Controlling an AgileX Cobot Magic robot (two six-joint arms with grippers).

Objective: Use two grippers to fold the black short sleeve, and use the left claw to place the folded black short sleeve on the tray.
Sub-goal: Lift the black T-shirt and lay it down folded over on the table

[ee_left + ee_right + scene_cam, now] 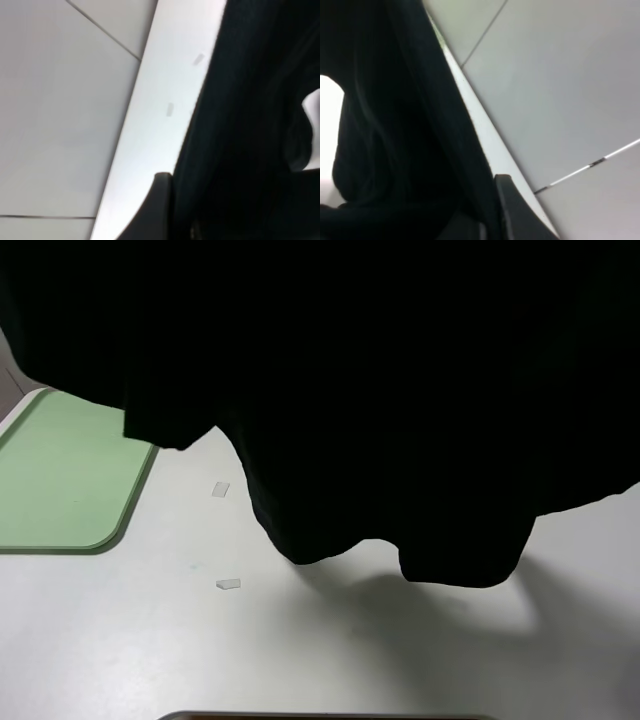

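We count one black short sleeve [380,390] hanging, grasped by the left end effector [175,200] and the right end effector [492,210], one tray [60,480] at 9 o'clock, and free surface [330,650] at 6 o'clock.

Black short sleeve [395,125] hangs bunched, clamped in right gripper [489,224], one dark finger [515,210] visible, white table edge [492,147], grey tiled floor [560,90] beyond.

- You see the black short sleeve [400,390] in plain, solid black.
- Your tray [60,480] is pale mint green, one even tone.
- Your desk [120,650] is white, with two pale tape bits [220,489].
- Your floor [50,125] shows light grey tiles with dark joint lines.
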